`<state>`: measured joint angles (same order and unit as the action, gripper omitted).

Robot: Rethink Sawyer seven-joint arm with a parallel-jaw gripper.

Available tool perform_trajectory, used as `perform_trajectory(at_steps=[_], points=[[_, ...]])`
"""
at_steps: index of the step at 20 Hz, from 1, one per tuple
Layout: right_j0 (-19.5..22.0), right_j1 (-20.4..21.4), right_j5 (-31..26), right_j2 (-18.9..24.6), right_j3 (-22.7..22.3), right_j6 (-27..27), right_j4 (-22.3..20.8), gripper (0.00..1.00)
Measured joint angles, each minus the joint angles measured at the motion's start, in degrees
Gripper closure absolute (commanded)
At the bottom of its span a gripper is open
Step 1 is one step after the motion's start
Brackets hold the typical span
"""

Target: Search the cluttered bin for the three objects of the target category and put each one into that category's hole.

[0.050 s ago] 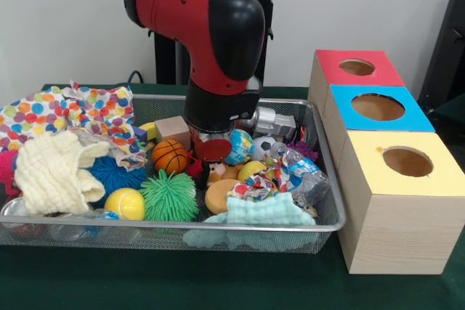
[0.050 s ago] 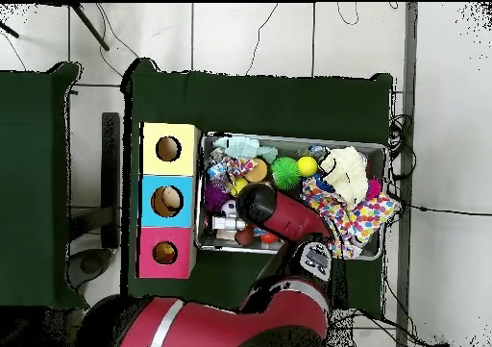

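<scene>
You see the arm (image 1: 211,34) reaching down into the centre of the wire bin (image 1: 328,215); the jaws are buried among the toys, so you cannot tell how they stand; a basketball (image 1: 170,156) lies just left of the wrist, a globe ball (image 1: 238,147) and soccer ball (image 1: 263,147) just right; the red (image 1: 357,67), blue (image 1: 378,107) and yellow (image 1: 407,161) holes sit at frame right on the green worktop (image 1: 218,281).
</scene>
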<state>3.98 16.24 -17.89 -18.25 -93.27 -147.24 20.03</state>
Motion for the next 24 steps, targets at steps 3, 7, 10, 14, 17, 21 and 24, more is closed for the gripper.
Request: perform_trajectory(at_steps=[3,7,10,14,17,21,24], points=[[-0.47,0.24,-0.01,-0.55,0.0,0.0,0.61,0.0],[-0.83,0.65,-0.02,-0.86,-0.01,0.0,1.34,0.0],[-1.33,1.0,-0.36,-1.18,-0.01,0.0,2.03,0.0],[-2.7,1.57,-2.73,-2.48,-0.01,0.0,2.53,0.0],[-3.75,2.23,-5.13,-3.25,0.01,0.0,2.81,0.0],[-4.65,2.45,-6.31,-4.0,0.01,0.0,3.36,0.0],[-5.05,2.45,-6.4,-4.16,0.01,0.0,3.82,0.0]])
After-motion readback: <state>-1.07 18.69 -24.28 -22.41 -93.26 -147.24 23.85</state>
